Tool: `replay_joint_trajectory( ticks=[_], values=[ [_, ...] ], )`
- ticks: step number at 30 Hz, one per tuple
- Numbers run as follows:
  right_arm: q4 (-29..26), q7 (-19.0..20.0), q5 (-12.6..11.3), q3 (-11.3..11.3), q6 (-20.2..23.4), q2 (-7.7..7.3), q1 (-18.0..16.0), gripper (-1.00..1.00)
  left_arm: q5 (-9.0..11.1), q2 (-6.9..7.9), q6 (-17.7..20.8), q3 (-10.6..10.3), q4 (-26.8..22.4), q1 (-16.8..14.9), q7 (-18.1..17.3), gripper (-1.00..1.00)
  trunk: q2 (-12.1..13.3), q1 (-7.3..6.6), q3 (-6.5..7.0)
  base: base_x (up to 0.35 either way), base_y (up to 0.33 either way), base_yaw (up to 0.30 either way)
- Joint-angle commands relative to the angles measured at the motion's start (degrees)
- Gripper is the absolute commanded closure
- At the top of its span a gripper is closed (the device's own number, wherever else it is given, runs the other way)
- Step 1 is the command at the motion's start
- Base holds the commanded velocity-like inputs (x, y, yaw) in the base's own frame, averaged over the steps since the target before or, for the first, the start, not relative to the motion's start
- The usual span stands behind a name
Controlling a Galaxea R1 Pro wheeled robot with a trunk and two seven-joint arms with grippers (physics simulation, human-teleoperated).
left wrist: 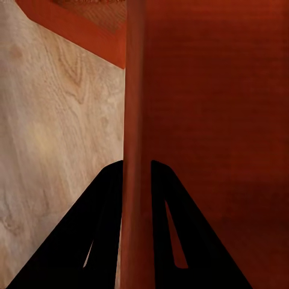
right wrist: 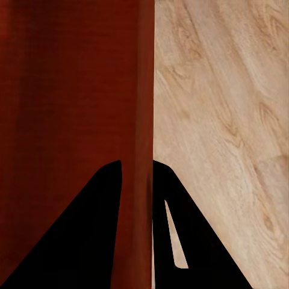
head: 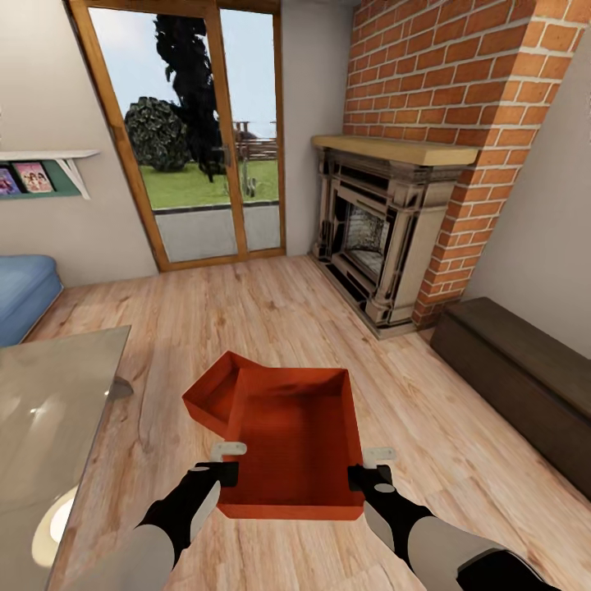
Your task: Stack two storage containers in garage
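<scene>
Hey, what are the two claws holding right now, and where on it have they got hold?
One storage container, held by its two long side walls: the left claw pinches the left wall, the right claw the right wall, near the end closest to the robot.

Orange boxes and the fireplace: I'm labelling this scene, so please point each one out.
Near box (head: 295, 443), head view, inside bottom.
Far box (head: 209, 398), head view, inside corner showing behind the near box.
Fireplace (head: 369, 238), head view, dark opening under the wooden mantel.
</scene>
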Motion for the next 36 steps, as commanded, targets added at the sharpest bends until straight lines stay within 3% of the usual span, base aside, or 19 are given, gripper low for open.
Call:
replay_joint_trajectory(
  ticks=[1, 36],
  values=[
    [0.1, 0.3, -0.8, 0.3, 0.0, 0.05, 0.0, 1.00, -0.8, -0.04, 0.4, 0.6, -0.2, 0.0, 0.5, 1.00, -0.1, 0.01, 0.02, 0.000, 0.000, -0.004],
    [0.3, 0.3, -0.8, 0.3, 0.0, 0.06, 0.0, 1.00, -0.7, -0.04, 0.4, 0.6, -0.3, 0.0, 0.5, 1.00, -0.1, 0.01, 2.65, 0.000, 0.000, -0.081]
  ],
)
